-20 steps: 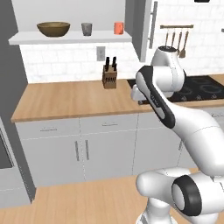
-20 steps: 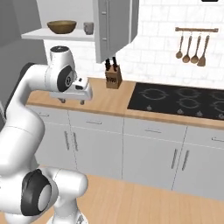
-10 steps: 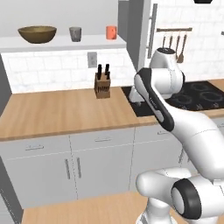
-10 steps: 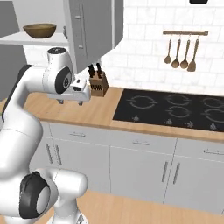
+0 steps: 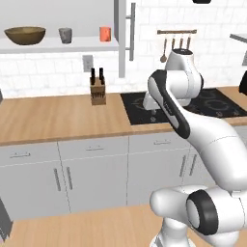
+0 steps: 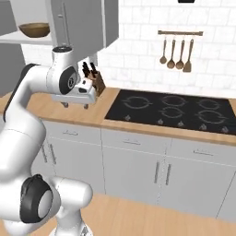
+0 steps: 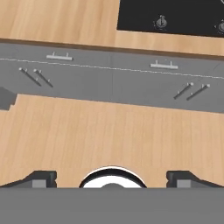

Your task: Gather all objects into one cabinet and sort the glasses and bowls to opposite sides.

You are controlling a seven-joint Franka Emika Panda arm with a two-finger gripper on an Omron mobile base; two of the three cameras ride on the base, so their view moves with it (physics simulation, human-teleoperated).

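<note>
The brown wooden bowl sits at the left of the white shelf in the open grey cabinet. A grey cup and a red cup stand to its right. The cabinet door with its long bar handle stands open. From the right base the bowl peeks out left of the door. My gripper hangs open and empty over the floor in front of the counter, far below the shelf. It points downward. In the hand view the gripper has its fingertips wide apart.
A knife block stands on the wooden counter below the shelf. A black cooktop lies to the right, with utensils hanging on the wall above. White base cabinets and wooden floor lie beneath the hand.
The whole scene has slid left in both base views, so the base has driven to the right. The arm keeps its pose and the gripper stays open.
</note>
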